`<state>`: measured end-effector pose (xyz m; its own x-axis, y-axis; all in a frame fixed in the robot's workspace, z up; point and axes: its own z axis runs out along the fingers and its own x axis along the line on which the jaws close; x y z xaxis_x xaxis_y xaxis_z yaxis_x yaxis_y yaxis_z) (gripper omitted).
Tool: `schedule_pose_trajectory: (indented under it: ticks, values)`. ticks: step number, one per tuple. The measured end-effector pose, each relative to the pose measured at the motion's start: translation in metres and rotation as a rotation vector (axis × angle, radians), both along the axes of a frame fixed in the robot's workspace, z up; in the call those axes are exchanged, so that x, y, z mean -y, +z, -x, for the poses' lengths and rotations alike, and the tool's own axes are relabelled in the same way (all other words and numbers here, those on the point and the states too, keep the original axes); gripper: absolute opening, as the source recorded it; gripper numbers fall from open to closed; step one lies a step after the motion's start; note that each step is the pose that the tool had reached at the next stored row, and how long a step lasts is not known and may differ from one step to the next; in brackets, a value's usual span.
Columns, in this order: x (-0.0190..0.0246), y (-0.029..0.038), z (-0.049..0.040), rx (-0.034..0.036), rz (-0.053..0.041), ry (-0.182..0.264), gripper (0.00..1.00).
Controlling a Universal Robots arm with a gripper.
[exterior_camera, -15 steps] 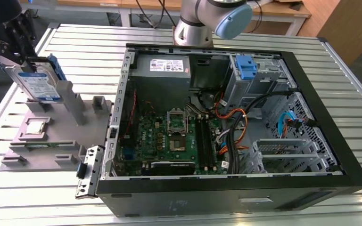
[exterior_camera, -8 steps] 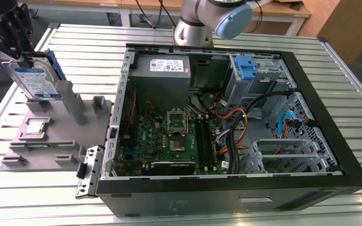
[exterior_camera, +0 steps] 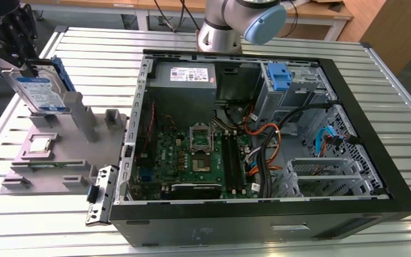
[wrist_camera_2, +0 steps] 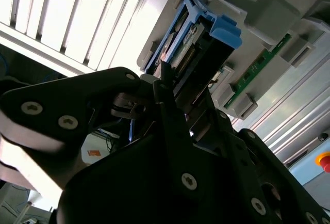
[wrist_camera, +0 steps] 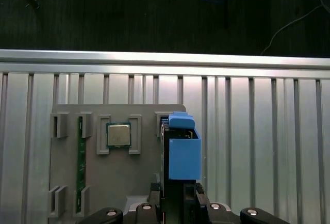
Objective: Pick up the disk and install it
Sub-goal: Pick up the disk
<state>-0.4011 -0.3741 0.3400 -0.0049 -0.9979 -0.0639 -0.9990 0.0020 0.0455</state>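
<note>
Count, exterior view: you have one disk [exterior_camera: 40,91], one open computer case [exterior_camera: 398,198] with one power supply [exterior_camera: 184,80] inside, one loose metal bracket [exterior_camera: 100,195], one arm [exterior_camera: 241,21] and one counter [exterior_camera: 41,235]. Count, first wrist view: you have one grey fixture plate [wrist_camera: 129,177], one processor chip [wrist_camera: 118,134] and one green memory stick [wrist_camera: 80,157].

Slatted metal table [exterior_camera: 398,91] with grey parts stand [exterior_camera: 20,174] beside computer case [exterior_camera: 227,230] (side panel off).
</note>
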Motion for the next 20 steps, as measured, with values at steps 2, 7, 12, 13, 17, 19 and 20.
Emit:
schedule_pose_trajectory:
  ticks: [2, 7, 12, 13, 17, 19, 20]
  values:
    - [0.0000, 0.0019, 0.0000, -0.0003, 0.0001, 0.000, 0.35]
    - [0.0000, 0.0101, 0.0000, 0.0001, 0.0000, 0.000, 0.35]
    - [0.0000, 0.0111, 0.0000, 0.0001, -0.0001, 0.000, 0.35]
    - [0.0000, 0.0112, 0.0000, 0.0001, -0.0001, 0.000, 0.35]
    - [0.0000, 0.0114, 0.0000, 0.0001, -0.0001, 0.000, 0.35]
    - [0.0000, 0.0116, 0.0000, 0.0000, 0.0000, 0.000, 0.35]
    - [0.0000, 0.0116, 0.0000, 0.0000, 0.0000, 0.000, 0.35]
